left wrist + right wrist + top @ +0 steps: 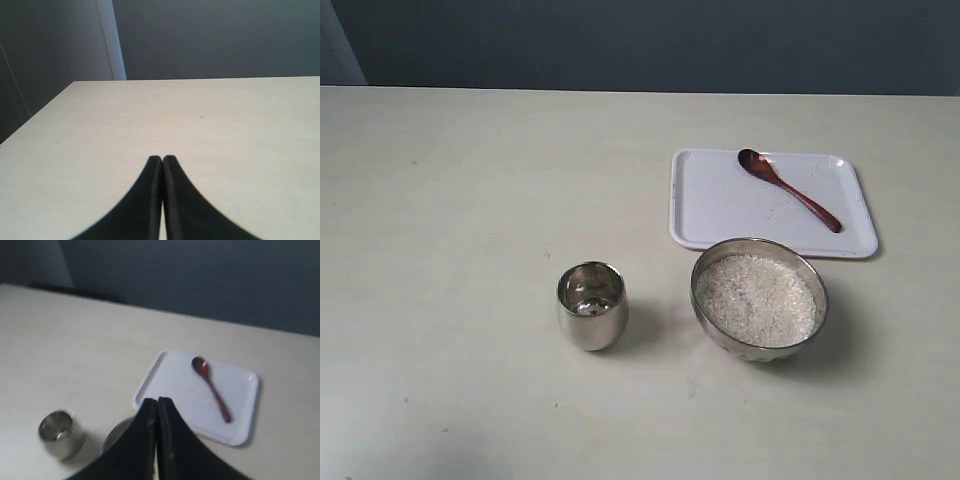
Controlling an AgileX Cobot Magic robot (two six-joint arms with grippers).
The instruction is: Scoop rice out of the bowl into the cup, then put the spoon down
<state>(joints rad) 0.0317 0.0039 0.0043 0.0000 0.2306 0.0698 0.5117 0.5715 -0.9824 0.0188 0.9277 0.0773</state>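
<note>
Spoon (788, 188): likely light, stiff, smooth wood; flat on tray (705, 215), 12 o'clock of bowl (760, 352). Pinch mid-handle. Left tool (162, 159), right tool (156, 401): both pressed together, empty.

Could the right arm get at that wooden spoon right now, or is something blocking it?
Probably yes. The spoon lies alone on the tray, nothing over it, the bowl apart from it. The right gripper is shut, so it would have to open first.
</note>
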